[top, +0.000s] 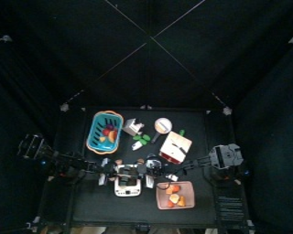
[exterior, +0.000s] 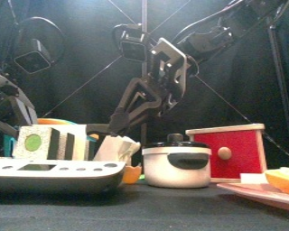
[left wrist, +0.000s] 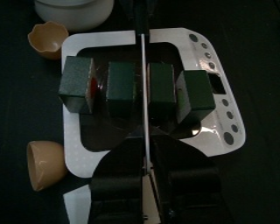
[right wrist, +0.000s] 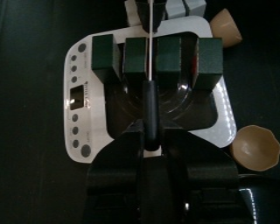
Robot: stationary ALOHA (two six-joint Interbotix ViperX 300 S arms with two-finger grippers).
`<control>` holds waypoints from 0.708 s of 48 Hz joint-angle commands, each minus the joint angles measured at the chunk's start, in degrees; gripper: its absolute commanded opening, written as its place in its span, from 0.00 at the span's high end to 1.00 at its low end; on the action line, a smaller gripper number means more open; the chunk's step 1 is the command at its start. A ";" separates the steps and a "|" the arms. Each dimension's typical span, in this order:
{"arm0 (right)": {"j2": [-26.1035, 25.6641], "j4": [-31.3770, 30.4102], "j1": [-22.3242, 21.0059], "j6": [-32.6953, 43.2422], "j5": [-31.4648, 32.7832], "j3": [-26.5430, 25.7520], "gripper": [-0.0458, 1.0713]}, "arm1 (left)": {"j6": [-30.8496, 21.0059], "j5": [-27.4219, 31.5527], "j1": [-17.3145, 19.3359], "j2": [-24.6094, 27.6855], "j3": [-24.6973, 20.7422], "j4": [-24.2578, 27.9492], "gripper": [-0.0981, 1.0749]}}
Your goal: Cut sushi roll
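The dark green sushi roll (left wrist: 119, 87) lies crosswise on a white kitchen scale (left wrist: 213, 61), split into several blocks. In the front view the roll (exterior: 39, 143) shows its square pale end. A knife (right wrist: 146, 96) stands crosswise over the middle of the roll. My right gripper (right wrist: 146, 153) is shut on its black handle, and the blade points away across the scale (right wrist: 78, 96). In the left wrist view the blade (left wrist: 143, 52) is a thin pale line that crosses the roll between two blocks. It runs down to my left gripper (left wrist: 149, 153), which hovers over the scale's near end.
Two brown half-shell cups (left wrist: 38, 162) (left wrist: 43, 35) lie beside the scale. A white pot (exterior: 175, 164), a red box (exterior: 231, 149) and a pink plate (exterior: 274, 188) with orange food stand to the right. A blue basket (top: 106, 131) sits at the back left.
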 commanded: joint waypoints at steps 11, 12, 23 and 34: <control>-5.27 -2.46 0.09 -0.18 0.44 -0.97 0.51 | 0.26 0.18 2.11 -4.13 -0.35 2.20 0.54; -5.45 -2.72 -0.18 -0.18 0.44 -1.05 0.51 | 0.26 0.18 2.55 -4.48 -0.35 2.46 0.54; -7.65 -4.75 -1.76 -0.26 0.44 -2.20 0.51 | 0.26 0.18 6.86 -9.76 -0.79 5.54 0.53; -8.96 -6.77 -2.90 -0.18 0.44 -2.64 0.51 | 0.26 0.18 10.37 -16.44 -1.05 7.29 0.48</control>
